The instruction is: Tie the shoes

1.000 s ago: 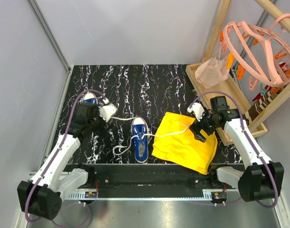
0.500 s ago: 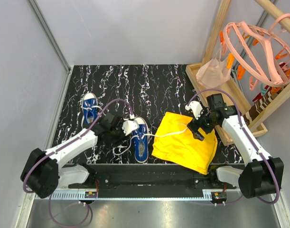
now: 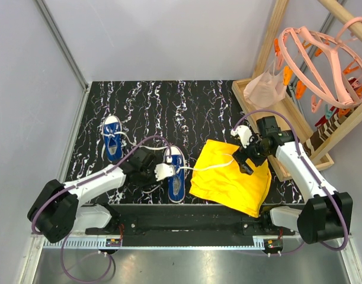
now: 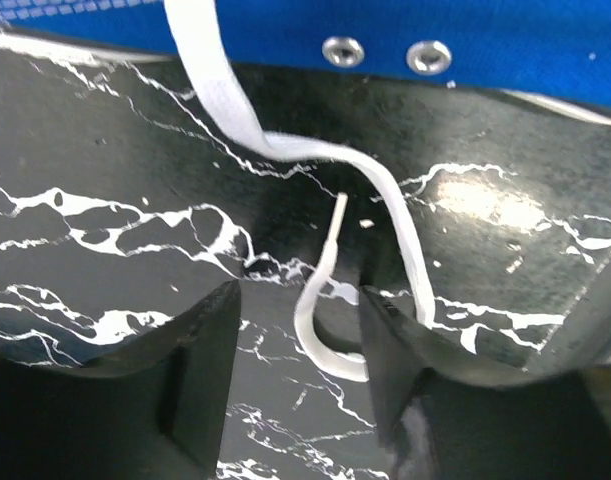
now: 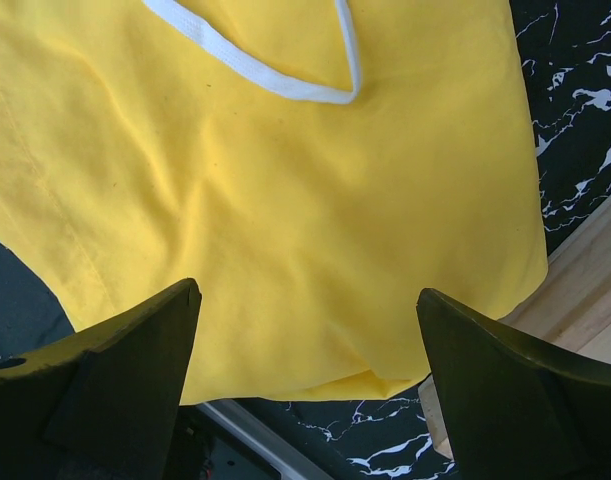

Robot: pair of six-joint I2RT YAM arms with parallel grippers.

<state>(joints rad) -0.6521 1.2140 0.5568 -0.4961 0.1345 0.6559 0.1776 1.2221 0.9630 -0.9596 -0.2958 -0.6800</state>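
Black marbled table carries the left shoe near its left edge and the central shoe mid-front. Left pincer stands part-open astride a lace; right pincer gapes wide above yellow cloth.

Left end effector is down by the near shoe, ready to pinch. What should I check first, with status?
1. Lace end lies between the jaws of left end effector: ok.
2. Jaws clamped on it: not ok, they stand apart.
3. Near shoe tied: not ok, laces loose.
4. Right end effector open: ok.
5. Second lace lying on cloth, ahead of right end effector: ok.
6. Far shoe apart from both arms: ok.
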